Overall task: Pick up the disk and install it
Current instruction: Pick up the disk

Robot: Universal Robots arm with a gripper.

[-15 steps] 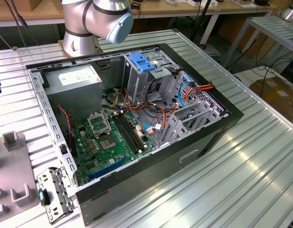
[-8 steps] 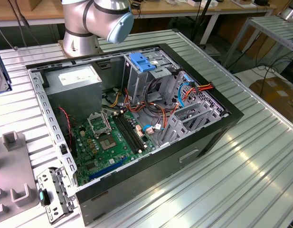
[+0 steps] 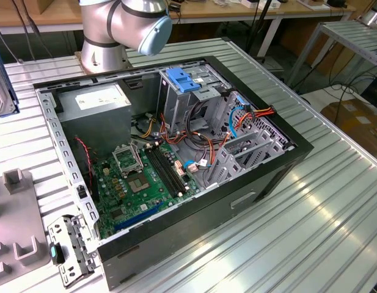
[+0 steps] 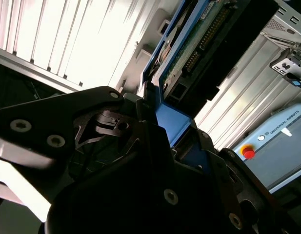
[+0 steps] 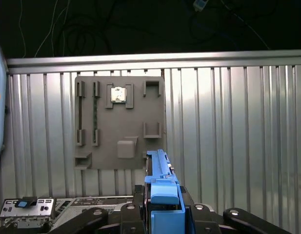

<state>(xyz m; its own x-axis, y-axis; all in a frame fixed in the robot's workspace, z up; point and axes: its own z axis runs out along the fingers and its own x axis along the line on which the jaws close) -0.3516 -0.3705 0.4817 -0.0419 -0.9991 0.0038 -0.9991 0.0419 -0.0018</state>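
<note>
Exterior view: an open black metal computer case [image 3: 194,207] sits on the ribbed silver aluminium table [image 3: 322,201]. The disk [image 3: 1,91], a flat grey metal hard drive with bright blue plastic rails, is outside the case at the exterior view's left edge. Second wrist view: the black gripper [image 4: 170,124] is clamped on the disk's blue rail. First wrist view: the disk is held up off the table, near a flat grey plastic fixture plate [image 5: 118,126].

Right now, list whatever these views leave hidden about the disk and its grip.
- Second wrist view: the disk's held end is hidden behind the end effector's dark body.
- First wrist view: the disk is edge-on, its flat faces unseen, cut off by the picture edge.
- Exterior view: the cage walls hide its bay interior.
</note>
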